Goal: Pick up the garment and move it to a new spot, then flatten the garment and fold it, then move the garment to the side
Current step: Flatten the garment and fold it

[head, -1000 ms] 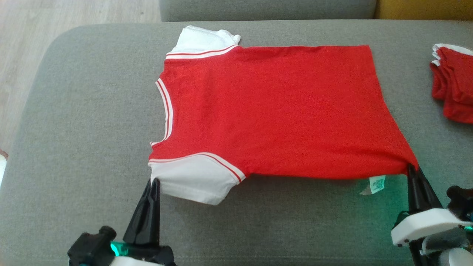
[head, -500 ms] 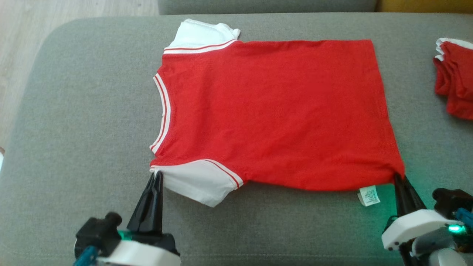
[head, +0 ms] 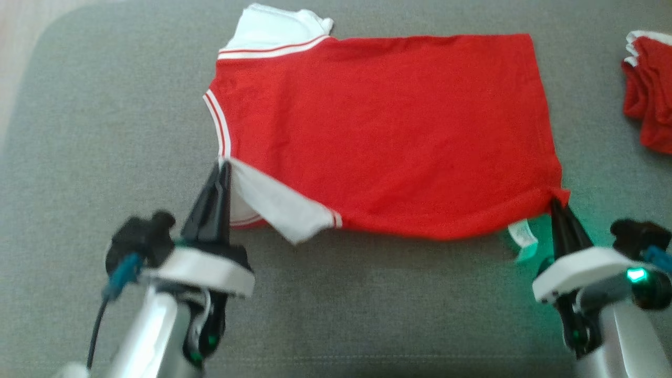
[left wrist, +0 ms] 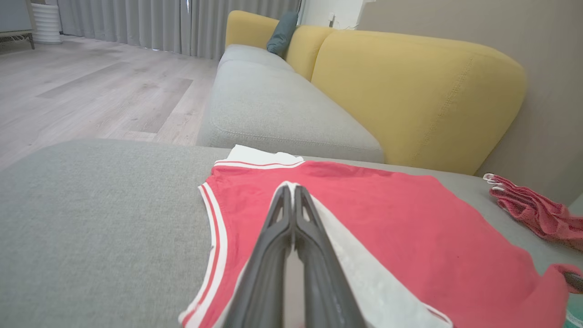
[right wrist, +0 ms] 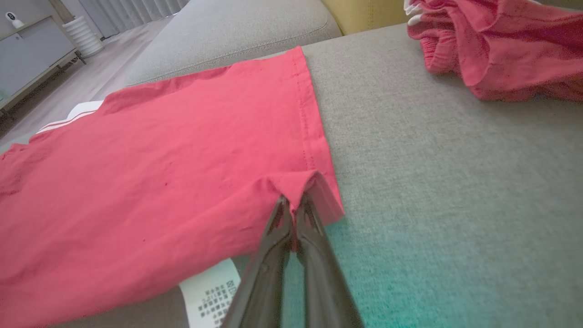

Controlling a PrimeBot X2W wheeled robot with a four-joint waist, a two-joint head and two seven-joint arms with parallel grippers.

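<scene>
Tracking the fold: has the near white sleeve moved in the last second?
Yes. The left hand has lifted the near sleeve inward, up to the neckline.

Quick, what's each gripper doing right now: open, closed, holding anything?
Left gripper: shut on the near white sleeve of the red shirt.
Right gripper: shut on the shirt's near hem corner.

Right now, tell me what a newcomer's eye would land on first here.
A red T-shirt lies spread across the grey cushion, dead centre. The left claw pinches its near white sleeve and the right claw its near hem corner. A second red garment sits crumpled at the far right.
</scene>
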